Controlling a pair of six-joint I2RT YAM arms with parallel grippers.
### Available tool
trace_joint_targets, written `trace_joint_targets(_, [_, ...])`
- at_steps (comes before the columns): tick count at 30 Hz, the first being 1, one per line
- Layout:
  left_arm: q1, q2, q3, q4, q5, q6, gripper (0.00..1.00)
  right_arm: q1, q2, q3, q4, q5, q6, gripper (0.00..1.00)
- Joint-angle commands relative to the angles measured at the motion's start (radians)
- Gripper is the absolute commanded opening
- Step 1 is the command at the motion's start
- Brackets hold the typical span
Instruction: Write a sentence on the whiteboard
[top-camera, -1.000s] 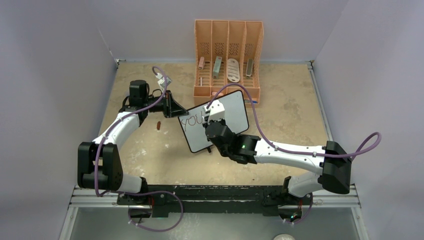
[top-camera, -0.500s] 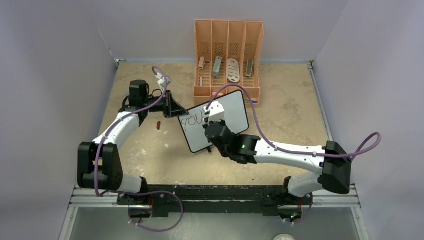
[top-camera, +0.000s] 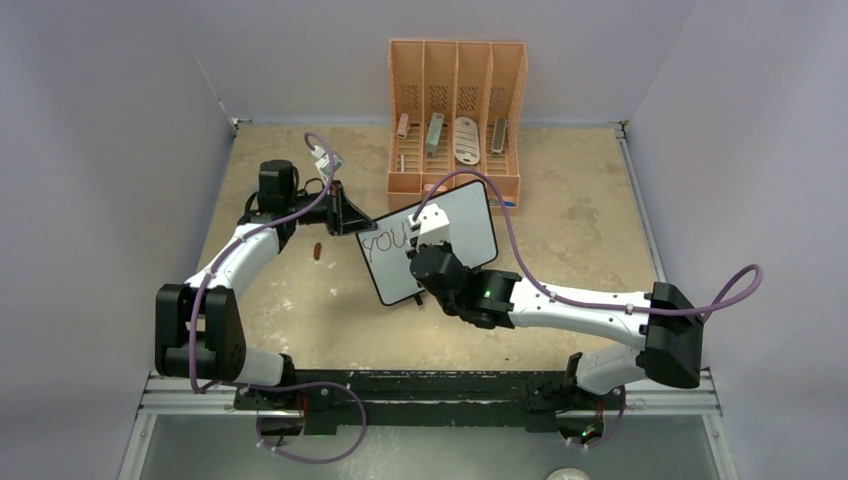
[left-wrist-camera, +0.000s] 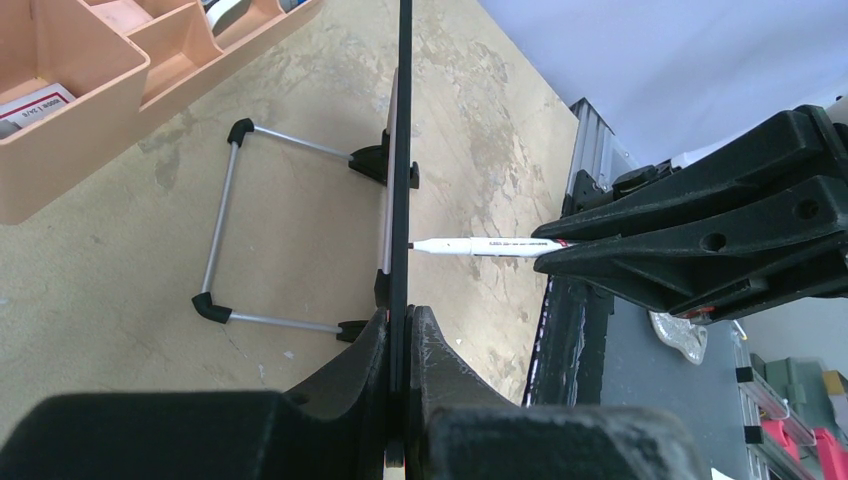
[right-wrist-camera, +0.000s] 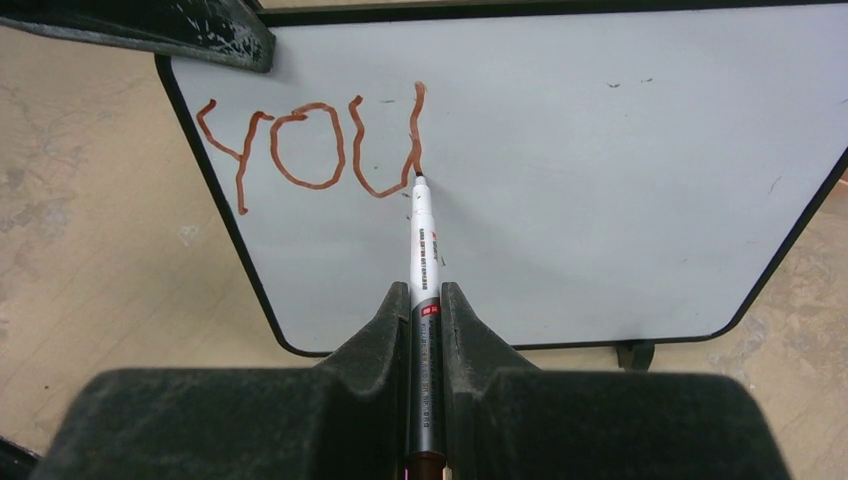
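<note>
The whiteboard (top-camera: 470, 222) stands tilted in the middle of the table, propped on its wire stand (left-wrist-camera: 226, 230). My left gripper (left-wrist-camera: 408, 316) is shut on its black frame at the upper left corner (top-camera: 352, 222). The right gripper (right-wrist-camera: 425, 296) is shut on a white and grey marker (right-wrist-camera: 421, 250), in front of the board (top-camera: 425, 243). The marker's tip touches the board (right-wrist-camera: 600, 180) at the foot of the last stroke. The sentence (right-wrist-camera: 310, 150) reads "YOU" in red-brown letters, also seen from above (top-camera: 385, 241). In the left wrist view the board (left-wrist-camera: 404, 150) is edge-on, with the marker (left-wrist-camera: 480, 245) meeting it from the right.
An orange organizer (top-camera: 456, 110) with several small items stands just behind the board, close to its top edge (left-wrist-camera: 70, 110). A small red-brown cap (top-camera: 316, 250) lies on the table left of the board. Walls close the table at left, right and back.
The right gripper has shifted very slightly with the marker on the board. The left arm and the board have not moved.
</note>
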Motion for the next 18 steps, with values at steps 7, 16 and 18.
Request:
trace_joint_targets(7, [-0.007, -0.004, 0.035, -0.001, 0.031, 0.021, 0.0, -0.005, -0.023, -0.023, -0.047, -0.001, 0.028, 0.0])
trace_joint_targets(16, [-0.007, -0.004, 0.034, -0.002, 0.028, 0.022, 0.0, -0.005, -0.043, -0.025, -0.048, 0.015, 0.038, 0.0])
trace_joint_targets(18, [-0.006, -0.006, 0.035, -0.004, 0.028, 0.022, 0.0, -0.005, -0.051, -0.027, -0.042, 0.019, 0.039, 0.0])
